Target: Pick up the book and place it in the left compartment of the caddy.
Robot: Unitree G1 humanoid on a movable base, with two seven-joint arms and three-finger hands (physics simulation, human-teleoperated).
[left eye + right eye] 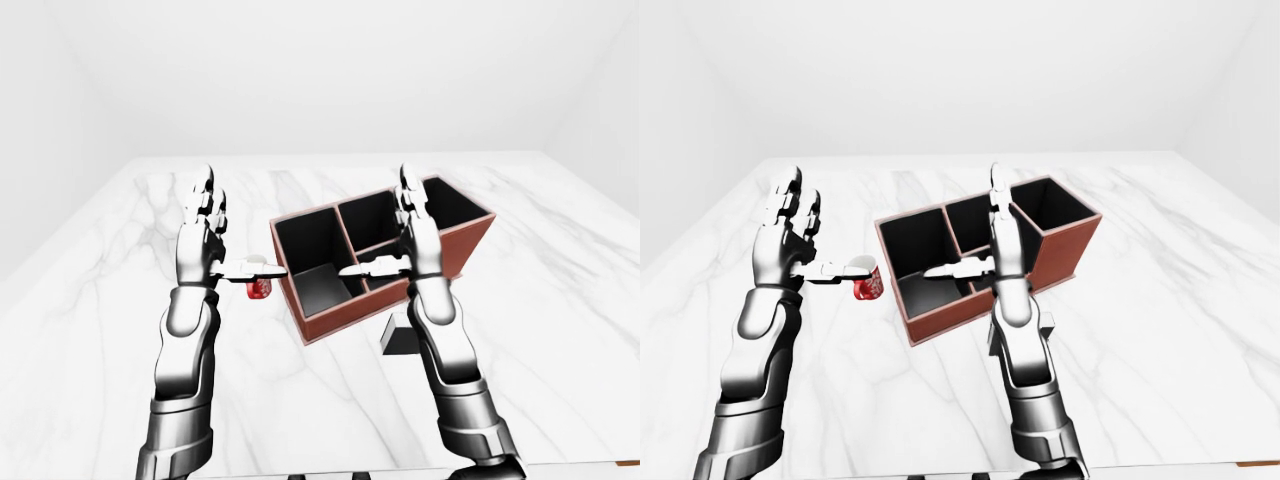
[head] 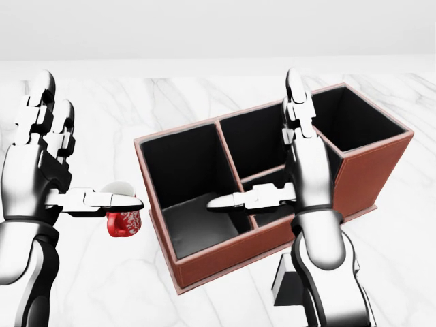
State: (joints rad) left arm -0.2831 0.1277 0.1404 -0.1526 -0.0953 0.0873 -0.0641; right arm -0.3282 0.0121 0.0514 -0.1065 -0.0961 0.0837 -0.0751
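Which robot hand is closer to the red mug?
Left. The left robot hand reaches its thumb over the red mug; the right robot hand hangs over the caddy.

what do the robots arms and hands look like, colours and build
Both arms are glossy silver-grey metal in rounded segments with black joints at elbows and wrists. The left hand and right hand match: chrome-like palms, three blocky segmented fingers with black gaps at the knuckles and rounded silver tips. No cables, sleeves or markings show.

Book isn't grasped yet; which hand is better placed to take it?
Right, probably: the dark book lies below the caddy beside the right arm, while the left hand hovers by the red mug.
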